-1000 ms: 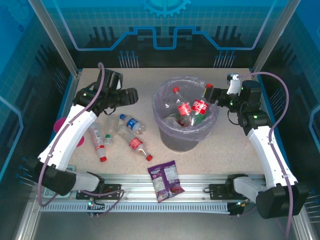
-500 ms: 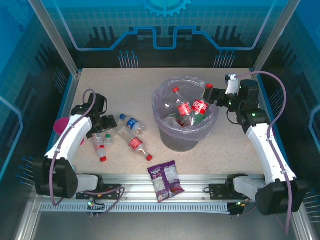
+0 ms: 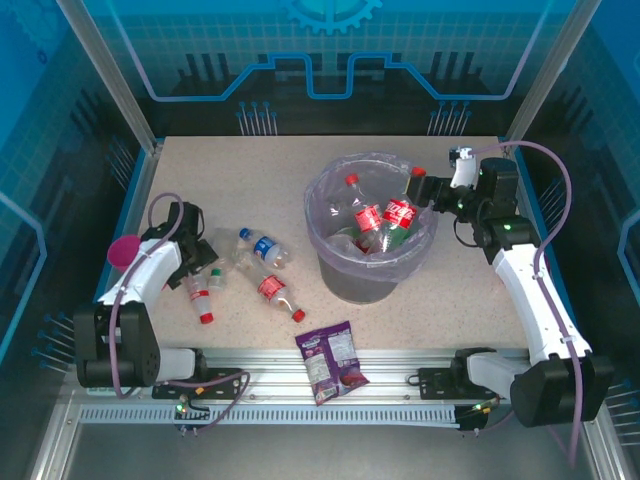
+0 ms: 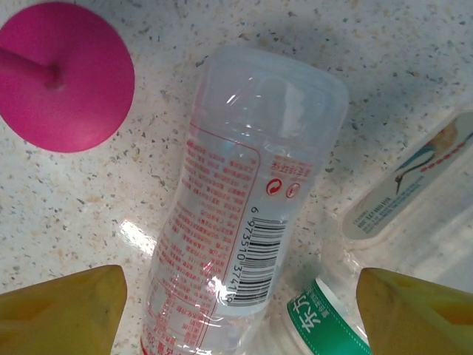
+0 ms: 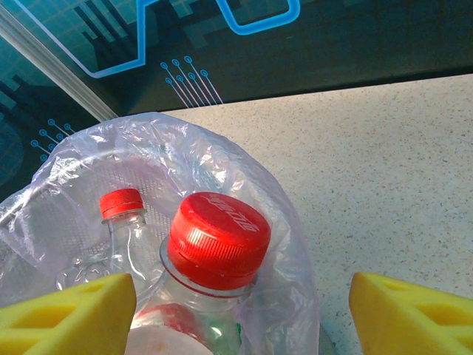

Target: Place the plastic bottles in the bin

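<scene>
Your left gripper (image 4: 240,299) hung open over the clear red-printed bottle (image 4: 251,200), one yellow finger on each side and neither touching it. That bottle lay flat on the table (image 3: 450,300) with its long axis running straight away from the pincer, base at the far end, so the jaws sat square across its width. The green-labelled bottle (image 4: 325,329) lay just beside it, between it and the finger at the right of the wrist view, and could get caught in the same pinch. The bin (image 3: 345,280) stood well off to the right, nearer your right arm. Your right gripper (image 5: 242,285) sat at the bin's rim with a red-capped bottle (image 5: 218,237) beyond its spread fingers, and it did not hold it. The clear bottle carried a barcode starting 6 9735 and unreadably fine red print. The green label bore white Chinese characters.
</scene>
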`<move>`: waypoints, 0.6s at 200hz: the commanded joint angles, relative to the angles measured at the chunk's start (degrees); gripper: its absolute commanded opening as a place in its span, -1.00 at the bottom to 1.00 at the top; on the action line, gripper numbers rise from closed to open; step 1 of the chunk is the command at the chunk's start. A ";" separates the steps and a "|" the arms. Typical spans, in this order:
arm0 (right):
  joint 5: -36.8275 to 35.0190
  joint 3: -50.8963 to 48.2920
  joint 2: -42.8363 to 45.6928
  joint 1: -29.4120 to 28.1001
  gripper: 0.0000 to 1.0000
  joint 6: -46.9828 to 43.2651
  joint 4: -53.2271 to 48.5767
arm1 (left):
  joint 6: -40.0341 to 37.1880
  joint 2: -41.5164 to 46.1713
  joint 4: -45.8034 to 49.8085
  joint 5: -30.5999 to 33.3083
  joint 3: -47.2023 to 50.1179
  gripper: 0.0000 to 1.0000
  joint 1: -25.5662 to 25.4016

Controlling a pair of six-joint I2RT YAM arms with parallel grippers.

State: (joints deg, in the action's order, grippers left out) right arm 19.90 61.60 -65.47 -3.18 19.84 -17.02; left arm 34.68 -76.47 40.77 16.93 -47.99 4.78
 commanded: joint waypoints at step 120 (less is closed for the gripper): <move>0.68 1.59 -0.25 1.60 0.53 -1.73 -0.98 | 4.34 -7.69 -8.98 -2.81 4.83 0.34 0.79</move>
State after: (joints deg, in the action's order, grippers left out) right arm 20.47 61.63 -65.60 -2.81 19.42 -17.02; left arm 37.80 -82.67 32.14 16.43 -44.84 5.21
